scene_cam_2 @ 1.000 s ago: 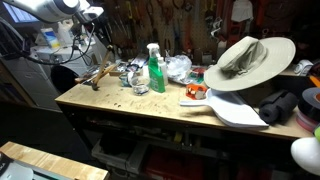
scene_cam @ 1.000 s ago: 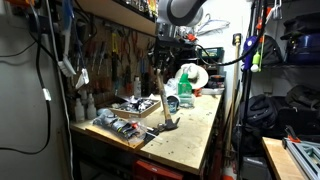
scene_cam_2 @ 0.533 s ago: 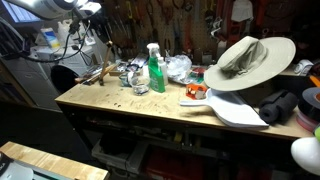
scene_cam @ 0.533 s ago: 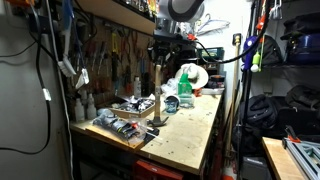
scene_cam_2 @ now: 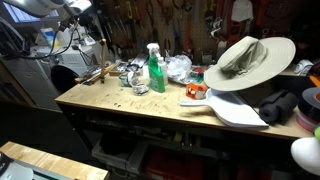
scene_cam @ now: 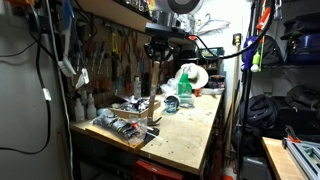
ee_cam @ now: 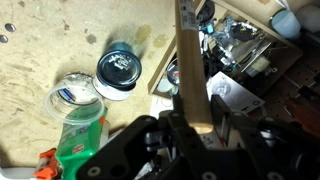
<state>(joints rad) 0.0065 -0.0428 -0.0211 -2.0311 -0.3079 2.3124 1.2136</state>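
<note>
My gripper (ee_cam: 198, 112) is shut on the long wooden handle of a hammer, which runs from between the jaws toward the workbench. In an exterior view the gripper (scene_cam: 158, 52) is high above the bench's back part and the hammer (scene_cam: 156, 85) hangs almost upright below it, its head low beside a tray of metal parts (scene_cam: 125, 125). A green spray bottle (ee_cam: 80, 140) stands close by and shows in both exterior views (scene_cam: 184, 88) (scene_cam_2: 154, 68). A dark blue round lid (ee_cam: 118, 72) and a clear round plastic tub (ee_cam: 72, 92) lie on the wooden benchtop (ee_cam: 40, 50).
A wide-brimmed hat (scene_cam_2: 245, 58) rests on dark gear at one end of the bench, with a white dustpan (scene_cam_2: 235, 110) below it. Tools hang on the back wall (scene_cam_2: 180, 20). Cables hang at the side (scene_cam: 45, 70). A crumpled plastic bag (scene_cam_2: 178, 68) lies by the bottle.
The gripper has risen with the hammer. Its lower end was down by the tray on the bench and now hangs only a little higher.
</note>
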